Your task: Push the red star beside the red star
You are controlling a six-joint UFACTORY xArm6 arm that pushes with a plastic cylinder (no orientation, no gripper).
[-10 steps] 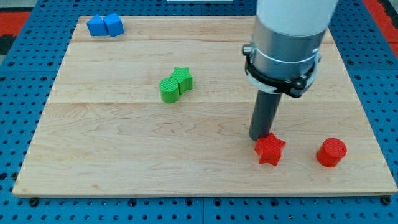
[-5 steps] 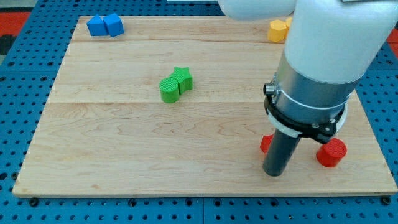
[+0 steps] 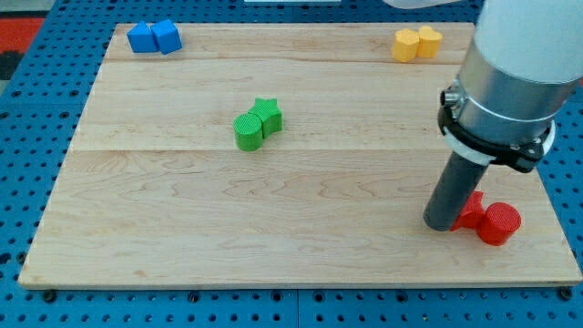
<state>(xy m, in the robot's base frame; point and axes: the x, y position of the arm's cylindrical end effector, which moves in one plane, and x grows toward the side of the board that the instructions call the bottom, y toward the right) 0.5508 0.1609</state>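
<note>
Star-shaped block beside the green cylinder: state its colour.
Green, like the cylinder; the star shows in the camera view.

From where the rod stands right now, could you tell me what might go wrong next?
My tip sits against the left side of the red star, which already touches the red cylinder. Pushing further right could shove both toward the board's right edge. The rod also hides most of the star, so its exact pose is uncertain.
</note>
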